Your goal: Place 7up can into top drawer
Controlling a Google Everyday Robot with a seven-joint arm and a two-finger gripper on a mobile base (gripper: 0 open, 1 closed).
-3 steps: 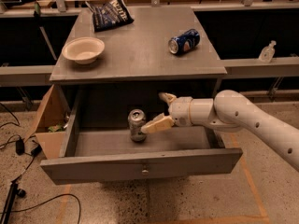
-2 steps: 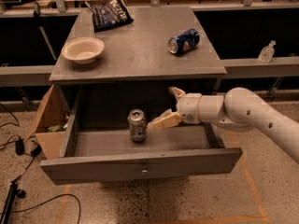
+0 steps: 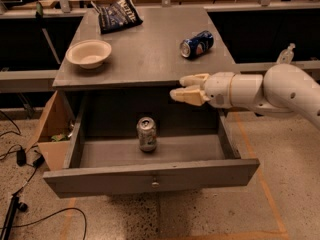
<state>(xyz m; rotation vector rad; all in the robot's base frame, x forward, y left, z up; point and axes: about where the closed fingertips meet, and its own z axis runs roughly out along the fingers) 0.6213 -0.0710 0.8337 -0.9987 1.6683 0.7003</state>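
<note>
Judging from the layout, we treat this step as the retreat after placement. The 7up can (image 3: 146, 134) stands upright on the floor of the top drawer (image 3: 150, 176), roughly at its centre from left to right and towards the far side. The drawer is pulled fully out from under the surface (image 3: 145, 59).

The end effector (image 3: 177, 87) hangs above the right half of the drawer, level with the near edge of the surface. It is up and to the right of the can and well apart from it. Its two pale fingers (image 3: 192, 79) point left with a roughly half-open gap between them, and they hold nothing.

To complete the retreat cleanly, we recommend the following:

1. Move the arm up and to the right, away from the can. Do not sweep left or descend, since a light upright can tips at a slight touch.
2. Keep the fingers clear of the near edge of the surface just behind them. Keep the forearm clear of the drawer's right wall.
3. Leave the finger gap as it is. Changing it serves no purpose here.
4. Stay away from the blue can (image 3: 196, 44), which lies on its side on the surface to the far right and would probably roll if bumped.

The bowl (image 3: 89, 53) and the chip bag (image 3: 117, 18) sit far left, out of the retreat path.
</note>
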